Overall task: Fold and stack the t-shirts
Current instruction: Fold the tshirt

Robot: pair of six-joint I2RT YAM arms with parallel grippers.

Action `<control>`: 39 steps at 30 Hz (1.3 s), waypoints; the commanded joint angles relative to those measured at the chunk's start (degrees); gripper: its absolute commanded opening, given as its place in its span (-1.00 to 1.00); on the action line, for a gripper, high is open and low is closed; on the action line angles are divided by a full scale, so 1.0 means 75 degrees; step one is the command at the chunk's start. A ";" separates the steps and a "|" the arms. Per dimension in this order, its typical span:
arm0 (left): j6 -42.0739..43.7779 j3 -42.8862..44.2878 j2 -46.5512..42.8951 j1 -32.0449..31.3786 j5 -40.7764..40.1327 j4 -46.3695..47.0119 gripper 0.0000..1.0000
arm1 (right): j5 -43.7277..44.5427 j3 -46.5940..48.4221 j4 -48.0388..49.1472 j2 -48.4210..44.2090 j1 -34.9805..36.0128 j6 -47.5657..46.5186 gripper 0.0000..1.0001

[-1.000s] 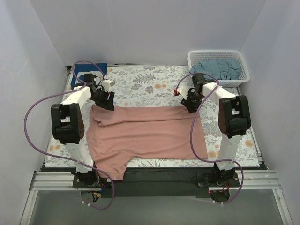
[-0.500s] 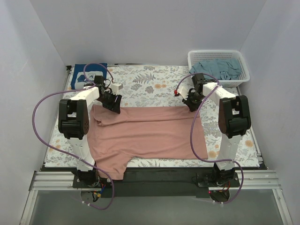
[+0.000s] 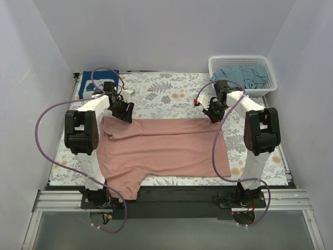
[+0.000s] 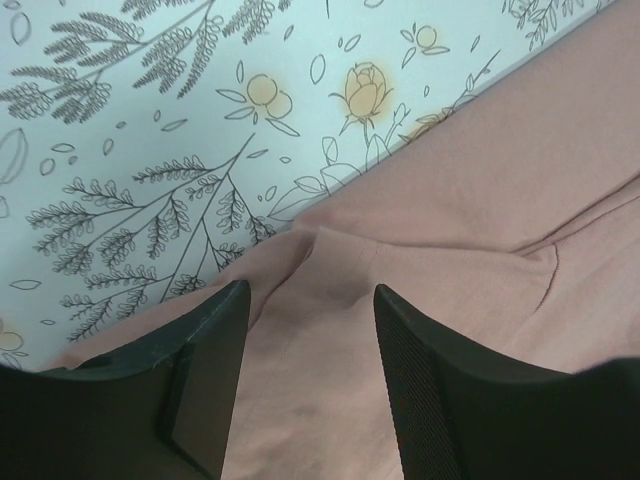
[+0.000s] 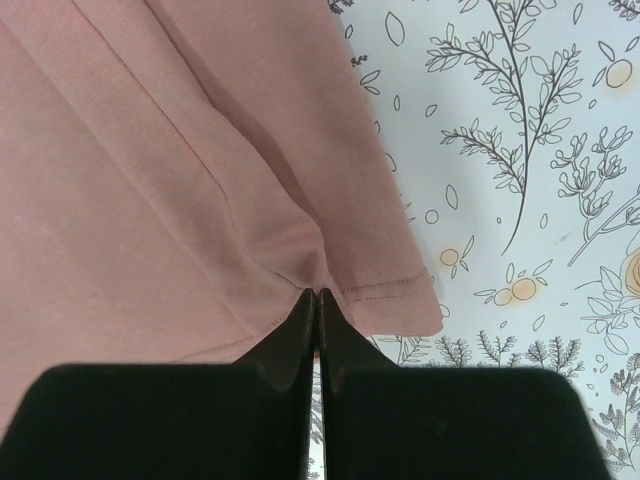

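White walls (image 3: pixel 166 31) close the cell on three sides, and a floral cloth (image 3: pixel 171 94) covers the counter (image 3: pixel 281 174). On the near half of this counter lies the pink t-shirt (image 3: pixel 161 148), spread wide from left to right, with its far edge folded over and one sleeve reaching the dark near edge at the left. The left fingers (image 3: pixel 126 115) are at the far left corner of this shirt; in the left wrist view they stand well apart, with a small raised wrinkle of pink cloth between them, and they grip nothing. The right fingers (image 5: pixel 318 340) are at the far right corner and are pressed fully together, pinching the pink cloth just beside its stitched hem. A navy t-shirt (image 3: pixel 86 84) lies at the far left corner of the counter. A grey-teal t-shirt (image 3: pixel 244 75) lies crumpled inside the white basket (image 3: pixel 240 58) at the far right.
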 commanded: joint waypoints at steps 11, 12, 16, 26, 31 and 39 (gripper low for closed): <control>0.0205 0.0346 0.0008 -0.0025 0.0776 -0.0500 0.04 | -0.0093 0.0356 -0.0299 -0.0336 -0.0016 -0.0181 -0.97; 0.0205 0.0334 0.0043 -0.0025 0.0788 -0.0524 0.04 | -0.0104 0.0391 -0.0311 -0.0336 -0.0016 -0.0181 -0.97; 0.0158 0.0322 0.0125 -0.0025 0.0835 -0.0536 0.05 | -0.0140 0.0414 -0.0346 -0.0371 -0.0016 -0.0169 -0.97; 0.0065 0.0310 0.0125 -0.0083 0.0437 -0.0173 0.23 | -0.0093 0.0496 -0.0463 -0.0395 -0.0016 -0.0228 -0.97; 0.0065 0.0357 0.0184 -0.0083 0.0074 0.0026 0.24 | -0.0105 0.0543 -0.0522 -0.0371 -0.0004 -0.0216 -0.97; 0.0357 0.0369 0.0196 -0.0072 0.0834 -0.0383 0.14 | -0.0069 0.0625 -0.0568 -0.0336 -0.0016 -0.0228 -0.97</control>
